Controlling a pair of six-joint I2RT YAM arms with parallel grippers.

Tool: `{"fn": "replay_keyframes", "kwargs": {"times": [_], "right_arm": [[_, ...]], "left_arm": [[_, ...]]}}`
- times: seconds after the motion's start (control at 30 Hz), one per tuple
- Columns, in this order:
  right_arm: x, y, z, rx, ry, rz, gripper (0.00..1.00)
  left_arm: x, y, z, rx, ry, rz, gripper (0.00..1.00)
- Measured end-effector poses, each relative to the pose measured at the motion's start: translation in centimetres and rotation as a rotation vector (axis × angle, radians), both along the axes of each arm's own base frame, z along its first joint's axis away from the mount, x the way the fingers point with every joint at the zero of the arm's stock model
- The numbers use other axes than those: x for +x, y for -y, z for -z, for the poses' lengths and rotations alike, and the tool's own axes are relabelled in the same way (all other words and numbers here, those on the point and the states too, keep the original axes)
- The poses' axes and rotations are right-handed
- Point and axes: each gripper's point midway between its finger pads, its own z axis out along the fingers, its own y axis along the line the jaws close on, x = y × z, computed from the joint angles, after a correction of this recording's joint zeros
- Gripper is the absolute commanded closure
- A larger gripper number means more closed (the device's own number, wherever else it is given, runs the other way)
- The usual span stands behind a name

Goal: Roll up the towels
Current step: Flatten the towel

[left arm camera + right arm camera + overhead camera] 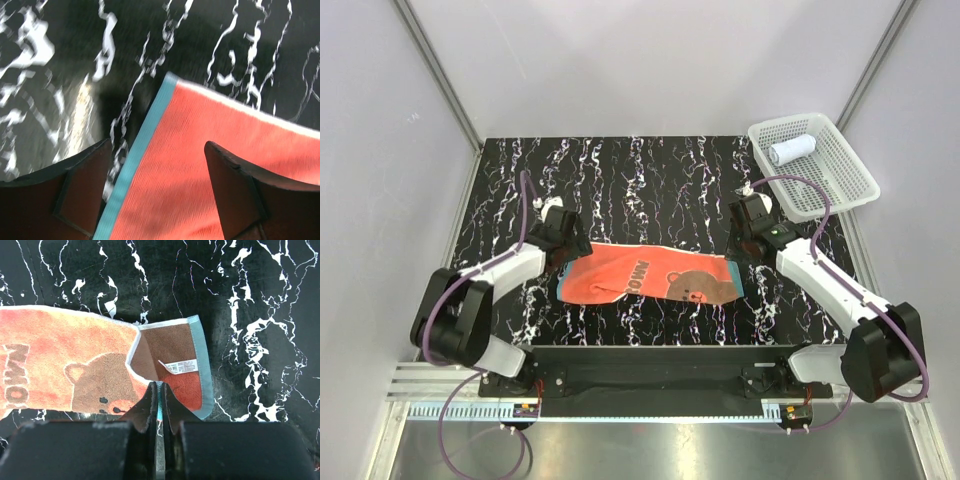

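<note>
Two grippers sit at opposite short ends of one cloth. The left gripper (157, 150) has its jaws spread, one finger over the black, white-veined marble-pattern tabletop (620, 180) and the other over the orange-red terry towel with teal edging and a bear print (650, 278). The teal border (135, 165) runs up between the two fingers to the towel's corner just ahead of them. Nothing is pinched here; whether the tips touch the fabric cannot be told.

The right gripper (158, 390) has its fingers pressed together, with a sliver of teal showing in the seam, so it appears to pinch the towel's end hem. Just beyond its tips a flap is turned over, showing the brown side (167, 347) and a small white label (178, 367).

From either gripper the towel stretches away toward the other: its long axis runs straight between the two arms, and it lies flat and unrolled. A roll would therefore travel along that line, and the right arm, already holding the turned-over end, looks better placed to start it.

Beyond the right gripper, well apart from it, a rolled white towel (790, 150) lies in a white plastic mesh basket (850, 180).
</note>
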Motion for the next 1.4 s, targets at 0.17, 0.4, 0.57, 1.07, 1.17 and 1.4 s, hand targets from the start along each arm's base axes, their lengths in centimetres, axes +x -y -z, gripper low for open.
{"fn": "replay_keyframes", "kwargs": {"times": [0.17, 0.4, 0.57, 1.07, 1.17, 1.4], "right_arm": [[0.1, -0.2, 0.5, -0.001, -0.014, -0.004, 1.00], [0.2, -0.3, 1.0, -0.005, -0.026, -0.006, 1.00], [0.3, -0.5, 1.5, -0.002, -0.039, -0.015, 1.00], [0.5, -0.8, 1.3, 0.010, -0.030, -0.025, 1.00], [0.7, -0.9, 0.8, 0.010, -0.025, -0.027, 1.00], [1.4, -1.1, -5.7, 0.071, 0.143, -0.044, 1.00]], "left_arm": [[2.0, 0.5, 1.5, 0.011, -0.021, 0.006, 0.32], [3.5, 0.5, 2.5, 0.032, -0.037, 0.005, 0.32], [4.6, 0.5, 2.5, 0.033, -0.024, 0.003, 0.53], [5.1, 0.9, 2.6, 0.031, -0.031, 0.029, 1.00], [4.3, 0.9, 1.8, 0.024, -0.043, 0.040, 1.00], [3.1, 1.2, -9.6, -0.054, 0.198, 0.101, 1.00]]}}
